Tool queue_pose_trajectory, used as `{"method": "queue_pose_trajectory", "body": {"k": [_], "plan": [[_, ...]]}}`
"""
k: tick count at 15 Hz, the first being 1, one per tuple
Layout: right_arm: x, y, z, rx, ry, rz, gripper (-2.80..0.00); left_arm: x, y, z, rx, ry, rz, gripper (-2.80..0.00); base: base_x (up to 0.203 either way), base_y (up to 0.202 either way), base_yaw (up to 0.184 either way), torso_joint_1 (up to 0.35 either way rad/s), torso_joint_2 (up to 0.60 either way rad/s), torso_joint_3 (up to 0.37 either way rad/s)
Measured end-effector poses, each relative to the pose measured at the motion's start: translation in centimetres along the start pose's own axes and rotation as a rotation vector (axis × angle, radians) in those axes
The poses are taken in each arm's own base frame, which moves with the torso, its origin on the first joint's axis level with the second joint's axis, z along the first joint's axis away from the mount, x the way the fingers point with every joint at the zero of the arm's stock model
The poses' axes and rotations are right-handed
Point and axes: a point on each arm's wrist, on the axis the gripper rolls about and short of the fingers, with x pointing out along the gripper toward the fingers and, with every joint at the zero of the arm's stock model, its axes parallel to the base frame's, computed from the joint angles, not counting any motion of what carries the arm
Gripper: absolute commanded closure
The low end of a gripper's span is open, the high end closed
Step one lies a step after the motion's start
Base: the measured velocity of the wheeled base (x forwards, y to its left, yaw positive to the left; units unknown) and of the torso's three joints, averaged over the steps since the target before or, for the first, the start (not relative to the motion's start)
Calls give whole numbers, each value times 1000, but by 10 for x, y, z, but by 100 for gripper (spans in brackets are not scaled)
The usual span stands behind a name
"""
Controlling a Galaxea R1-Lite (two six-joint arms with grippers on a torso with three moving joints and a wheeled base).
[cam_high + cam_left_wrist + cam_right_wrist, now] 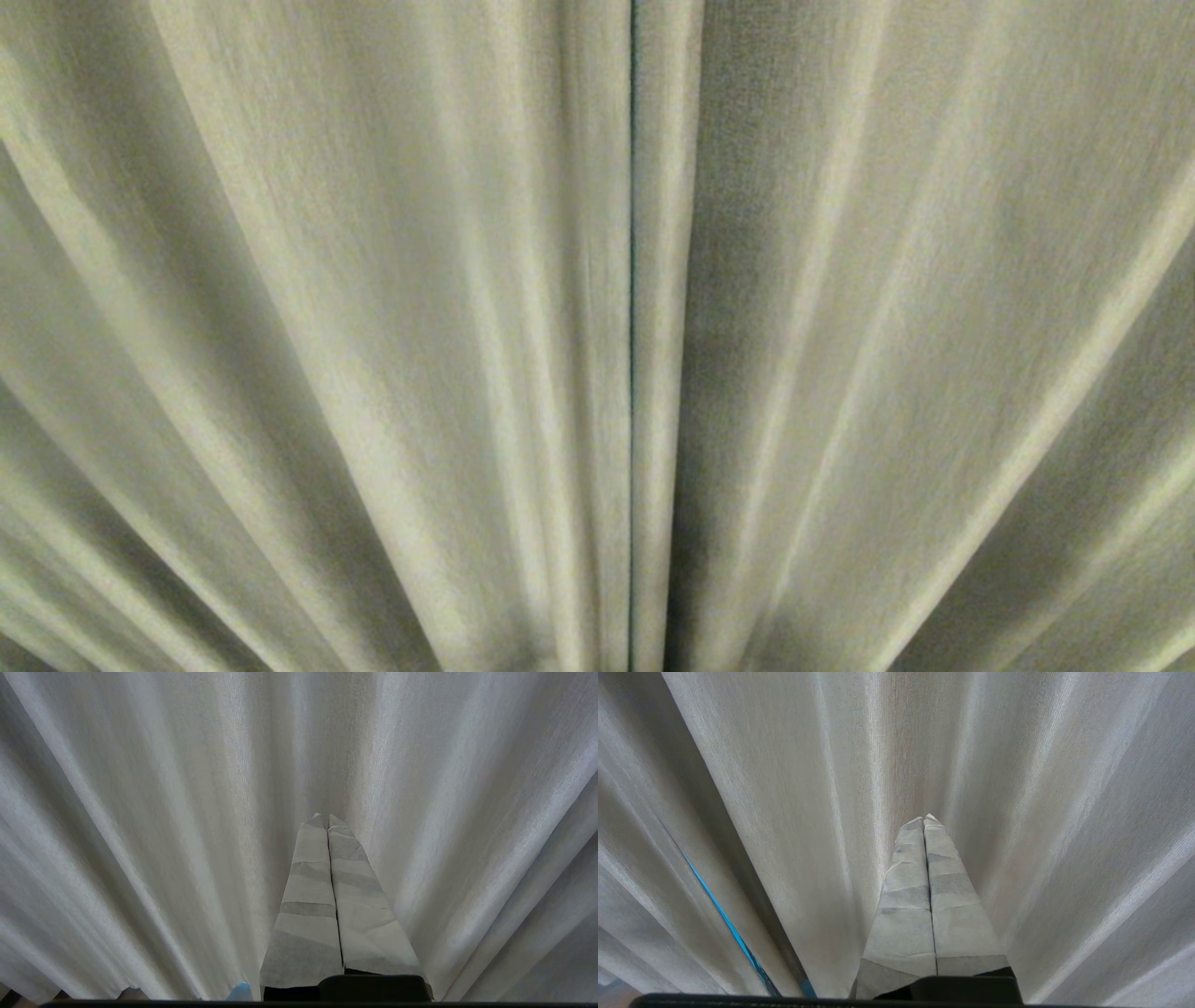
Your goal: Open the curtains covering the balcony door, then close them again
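Note:
Cream-beige pleated curtains point(373, 336) fill the head view, drawn together. Their two hemmed edges meet at a thin dark vertical seam point(633, 336) just right of centre. The balcony door is hidden behind the cloth. Neither arm shows in the head view. In the left wrist view my left gripper point(323, 817) is shut, its paper-wrapped fingers point(308, 891) pressed together and pointing at the curtain folds point(140, 835), nothing between them. In the right wrist view my right gripper point(924, 819) is likewise shut and empty, tips close before the curtain point(1041, 812).
A narrow blue-lit slit point(724, 914) runs between two curtain panels in the right wrist view. A small blue patch point(240, 991) shows at the hem in the left wrist view.

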Motion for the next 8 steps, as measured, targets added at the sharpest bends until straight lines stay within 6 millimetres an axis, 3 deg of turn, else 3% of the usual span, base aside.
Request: {"method": "queue_pose_trajectory", "body": {"k": [8], "plan": [[0,0,0,-2,-1,-2,0,0,0,0,0,0,0,0,0,0,0,0,0,0]]}}
